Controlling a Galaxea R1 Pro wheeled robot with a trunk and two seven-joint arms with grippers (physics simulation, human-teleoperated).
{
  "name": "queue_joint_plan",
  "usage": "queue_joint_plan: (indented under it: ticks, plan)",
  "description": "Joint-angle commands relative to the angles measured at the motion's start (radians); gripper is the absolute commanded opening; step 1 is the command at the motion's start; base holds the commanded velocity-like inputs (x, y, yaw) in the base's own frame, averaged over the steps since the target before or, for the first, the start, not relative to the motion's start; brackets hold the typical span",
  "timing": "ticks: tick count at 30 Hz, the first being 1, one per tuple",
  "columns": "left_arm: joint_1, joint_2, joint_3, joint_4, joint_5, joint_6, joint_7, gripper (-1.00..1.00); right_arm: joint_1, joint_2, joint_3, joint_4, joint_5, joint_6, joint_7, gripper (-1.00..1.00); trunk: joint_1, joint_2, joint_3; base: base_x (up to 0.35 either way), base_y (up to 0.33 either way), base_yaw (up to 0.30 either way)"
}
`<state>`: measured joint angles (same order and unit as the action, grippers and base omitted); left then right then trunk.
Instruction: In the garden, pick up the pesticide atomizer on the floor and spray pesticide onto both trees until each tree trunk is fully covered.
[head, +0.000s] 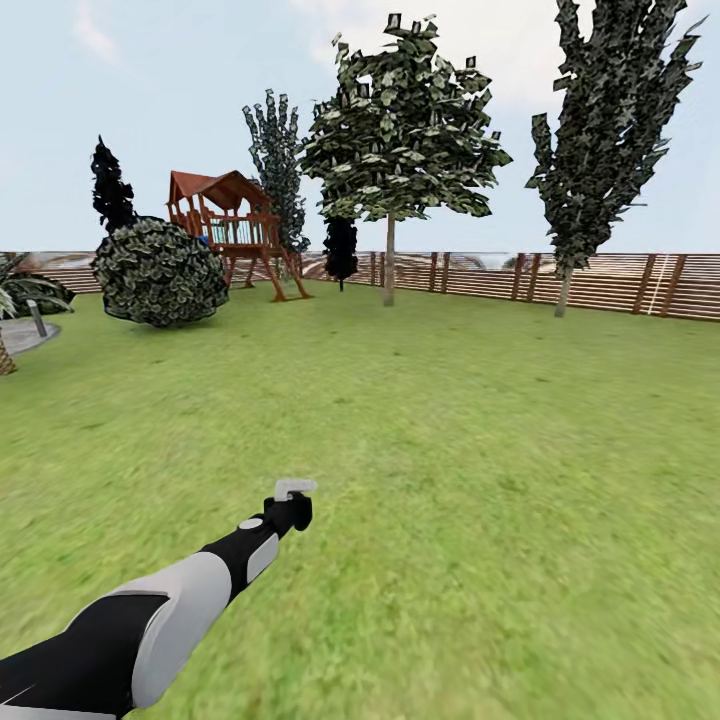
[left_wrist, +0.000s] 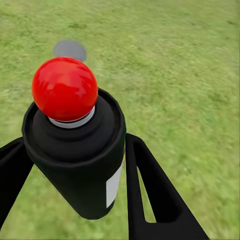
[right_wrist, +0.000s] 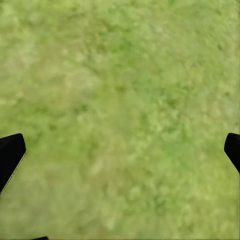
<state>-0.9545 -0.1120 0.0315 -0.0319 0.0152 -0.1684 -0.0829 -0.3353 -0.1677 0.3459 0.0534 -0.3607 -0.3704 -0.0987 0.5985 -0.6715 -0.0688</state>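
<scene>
1. The left hand (left_wrist: 75, 200) is clamped around the pesticide atomizer (left_wrist: 80, 155), a black can with a red round cap and a white patch on its side; one black finger (left_wrist: 155, 195) presses each flank of the can, as the left wrist view shows
2. What the can holds inside cannot be told; its cap sits on a pale collar on top
3. In the head view the left arm (head: 150, 620) reaches forward over the lawn (head: 480, 480), and the left hand (head: 292, 505) sits at its end with a small pale piece on top
4. The right hand (right_wrist: 120, 150) has its two dark fingertips (right_wrist: 10, 155) spread wide at the picture's edges, gripping nothing, with only grass between them
5. A tree (head: 400, 130) with a straight pale trunk (head: 389, 262) stands far ahead, just before the slatted wooden fence (head: 600, 282); another tall tree (head: 610, 120) stands to its right by the same fence
6. A wooden play tower (head: 228, 225) and a round bush (head: 160, 272) lie far ahead to the left, with dark narrow conifers (head: 112, 188) behind
7. The fence bounds the far edge; between the arm and the trees the grass lies open and flat
8. A grey round patch (left_wrist: 70, 49) lies on the grass beyond the can
</scene>
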Motion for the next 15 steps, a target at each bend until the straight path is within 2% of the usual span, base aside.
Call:
queue_joint_plan:
  ticks: [1,15]
  plan:
    - [-0.001,0.000,0.002,0.001,0.000,-0.003,-0.003,-1.00,-0.001,0.001,0.008,0.003,-0.006,-0.005,-0.001,1.00,0.001,-0.001,-0.002,0.350,0.000,0.000]
    - [-0.001,-0.003,0.002,0.003,0.000,-0.003,-0.005,-1.00,-0.002,0.001,0.008,0.003,-0.006,-0.005,-0.001,1.00,0.001,-0.001,-0.002,0.350,0.000,0.000]
